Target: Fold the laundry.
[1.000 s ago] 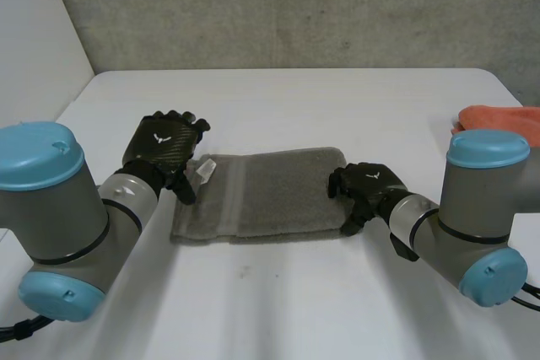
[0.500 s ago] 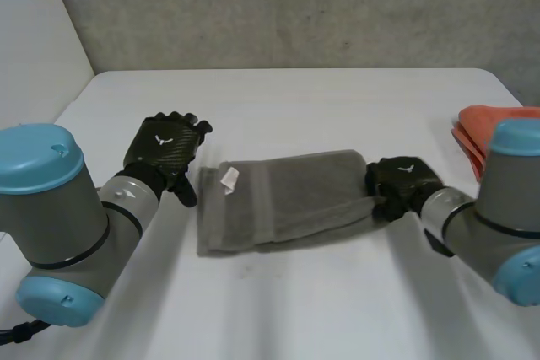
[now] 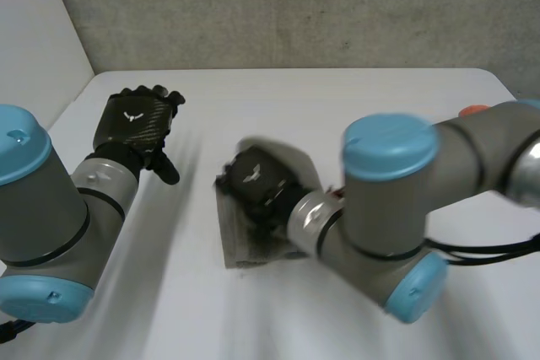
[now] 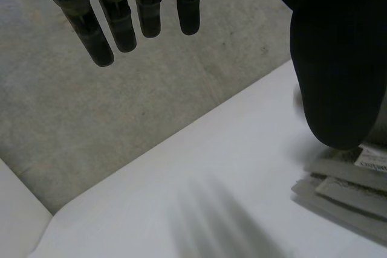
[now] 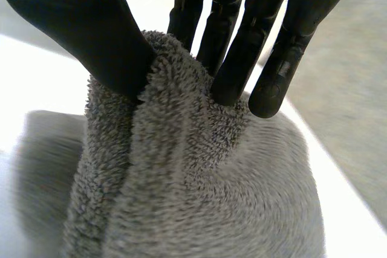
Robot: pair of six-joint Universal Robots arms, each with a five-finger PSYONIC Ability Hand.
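Right arm swung across the near side. Right hand (image 3: 257, 187), thumb and fingers clamped on a fold of the grey terry towel (image 3: 245, 246), has carried the towel's 3 o'clock end over to its 9 o'clock end. A second ago the towel lay stretched long. Now it sits bunched and doubled mid-bench (image 3: 337, 99). Judged: half-fold nearly made, release and flattening left.

Left hand (image 3: 135, 120), fingers straight and empty, has drawn off to the towel's 10 o'clock.

Orange cloth (image 3: 474, 110) far off at 2 o'clock.

A white table (image 3: 354, 99) stands against a rough grey concrete wall (image 3: 295, 6).
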